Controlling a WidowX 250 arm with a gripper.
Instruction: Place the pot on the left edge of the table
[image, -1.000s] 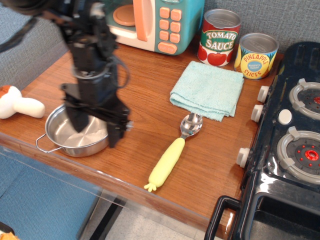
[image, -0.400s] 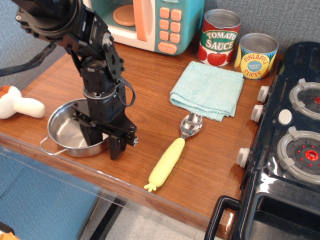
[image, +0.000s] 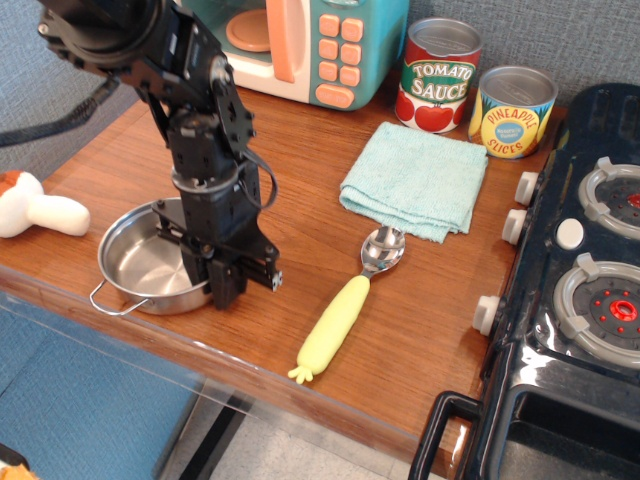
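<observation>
The shiny steel pot (image: 145, 265) sits upright near the front left of the brown wooden table (image: 300, 170), with one wire loop handle pointing to the front left. My black gripper (image: 218, 285) reaches down onto the pot's right rim, with one finger inside and one outside. The jaws look closed on the rim. The arm hides the rim and the right handle there.
A white plush toy (image: 35, 210) lies at the table's left edge. A yellow-handled spoon (image: 345, 310) and a blue cloth (image: 415, 180) lie to the right. A toy microwave (image: 300, 45) and two cans (image: 438, 75) stand at the back, and a black toy stove (image: 570, 300) at the right.
My gripper has lowered onto the pot's right rim and its fingers have drawn together. The pot has shifted slightly to the right and its front handle has swung with it.
</observation>
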